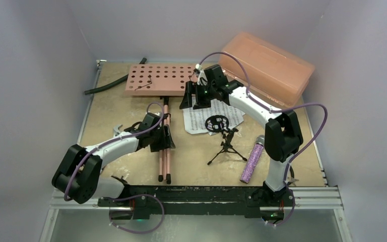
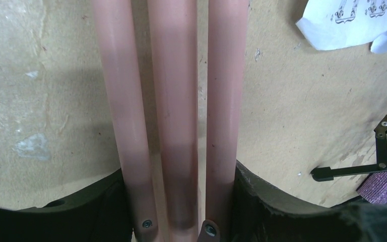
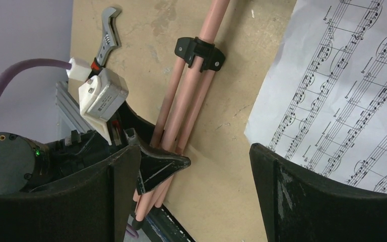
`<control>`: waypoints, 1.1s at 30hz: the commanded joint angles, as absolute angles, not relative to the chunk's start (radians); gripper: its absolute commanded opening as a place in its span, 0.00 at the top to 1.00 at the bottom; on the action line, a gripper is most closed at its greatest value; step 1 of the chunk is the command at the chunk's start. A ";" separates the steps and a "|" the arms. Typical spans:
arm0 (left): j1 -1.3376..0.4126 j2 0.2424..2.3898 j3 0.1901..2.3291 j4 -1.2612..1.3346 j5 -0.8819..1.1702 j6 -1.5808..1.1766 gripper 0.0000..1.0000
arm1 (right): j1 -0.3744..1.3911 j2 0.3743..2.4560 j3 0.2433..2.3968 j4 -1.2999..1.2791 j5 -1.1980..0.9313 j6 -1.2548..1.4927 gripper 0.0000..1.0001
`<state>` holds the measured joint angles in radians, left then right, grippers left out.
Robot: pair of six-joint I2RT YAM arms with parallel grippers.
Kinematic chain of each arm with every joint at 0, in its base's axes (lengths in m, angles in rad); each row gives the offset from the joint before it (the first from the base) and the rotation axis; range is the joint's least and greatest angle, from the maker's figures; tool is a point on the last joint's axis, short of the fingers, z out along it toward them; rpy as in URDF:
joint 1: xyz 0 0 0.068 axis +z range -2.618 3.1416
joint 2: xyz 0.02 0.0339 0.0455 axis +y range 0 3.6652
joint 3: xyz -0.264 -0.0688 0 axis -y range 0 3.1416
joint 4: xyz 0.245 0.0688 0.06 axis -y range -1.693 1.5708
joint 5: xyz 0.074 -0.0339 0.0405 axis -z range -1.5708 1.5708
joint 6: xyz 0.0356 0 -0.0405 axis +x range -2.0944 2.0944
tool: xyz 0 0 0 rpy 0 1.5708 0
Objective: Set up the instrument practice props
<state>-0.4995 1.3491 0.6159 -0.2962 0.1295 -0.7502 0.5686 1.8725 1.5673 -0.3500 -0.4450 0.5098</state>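
Tabletop [image 1: 196, 166]: bare fibreboard.
Pink music stand [image 1: 158, 78]: likely light, stiff; grasp the smooth folded legs [image 2: 174, 101].
Left end effector [image 2: 177, 174]: around legs, clamp unclear.
Right end effector [image 3: 194, 156]: apart, empty.

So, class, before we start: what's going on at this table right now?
Two robot arms are setting up music practice props. The left gripper has its fingers against either side of the folded legs of the pink music stand, which lies flat on the table. The right gripper hangs open above the sheet music. The small mic stand stands upright nearby, and the purple microphone lies on the table, untouched.
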 commanded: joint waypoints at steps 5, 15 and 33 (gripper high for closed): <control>-0.544 1.302 0.625 -0.390 0.222 -0.804 0.71 | 0.588 1.869 1.609 -0.321 -0.468 0.521 0.18; -0.555 1.133 0.644 -0.412 0.145 -0.822 0.14 | 0.626 1.903 1.651 -0.358 -0.410 0.489 0.18; -0.450 0.921 0.719 -0.546 -0.093 -0.901 0.01 | 0.719 2.040 1.784 -0.395 -0.194 0.549 0.21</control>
